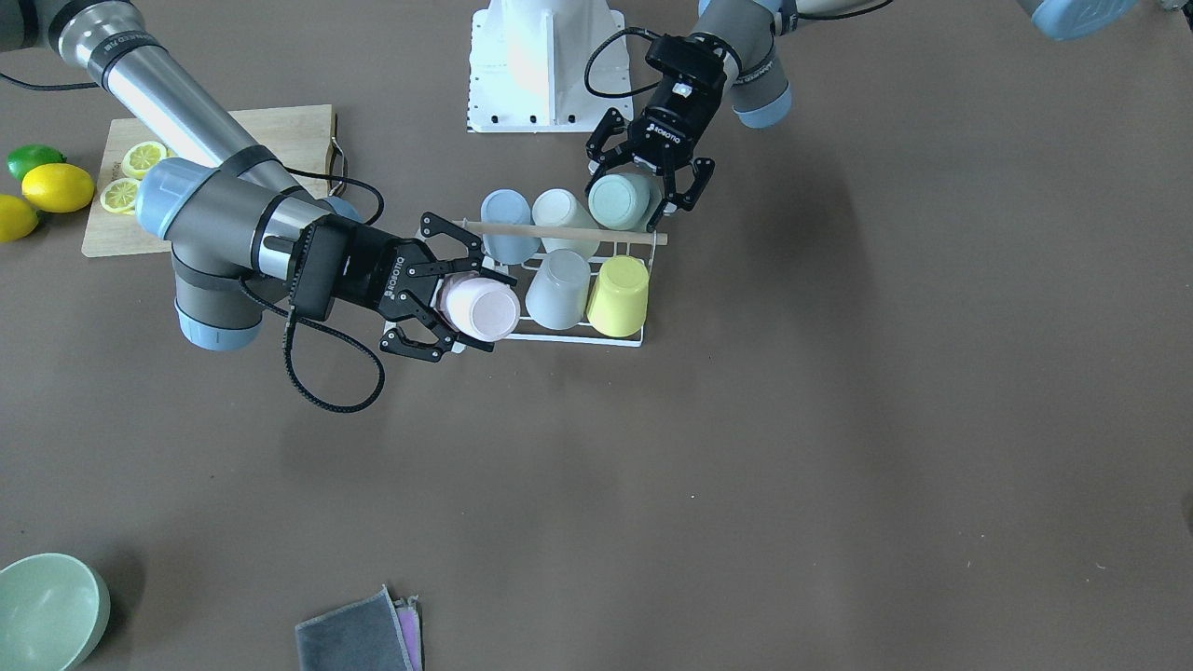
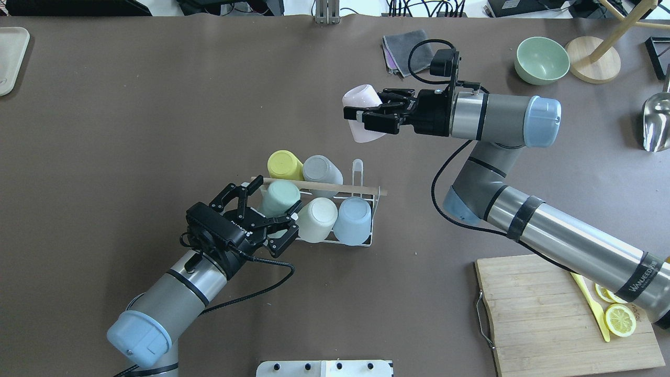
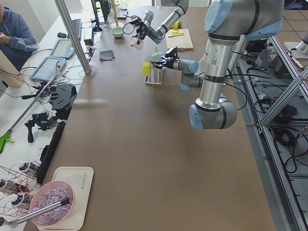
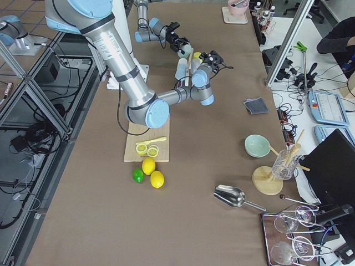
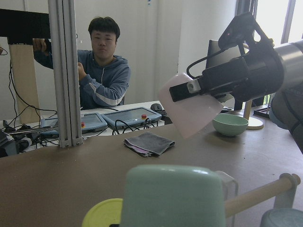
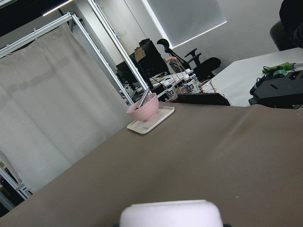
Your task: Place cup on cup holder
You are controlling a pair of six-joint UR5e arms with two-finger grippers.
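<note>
The cup holder (image 2: 366,242), a white wire rack with a wooden rod (image 2: 324,186) across its top, stands mid-table. It also shows in the front view (image 1: 596,340). Yellow (image 2: 285,165), grey (image 2: 320,168), cream (image 2: 316,212) and blue (image 2: 353,220) cups sit upside down on it. My left gripper (image 2: 275,209) is open, its fingers straddling a mint-green cup (image 2: 280,196) on the rack's left end. My right gripper (image 2: 358,118) is shut on a pink cup (image 2: 361,99), held tilted in the air beyond the rack. One white prong (image 2: 357,170) stands bare.
A wooden cutting board (image 2: 549,314) with lemon slices lies at the near right. A green bowl (image 2: 542,60), a grey cloth (image 2: 408,52), a wooden stand (image 2: 594,65) and a metal scoop (image 2: 657,123) are at the far right. A person (image 5: 102,71) sits beyond the table.
</note>
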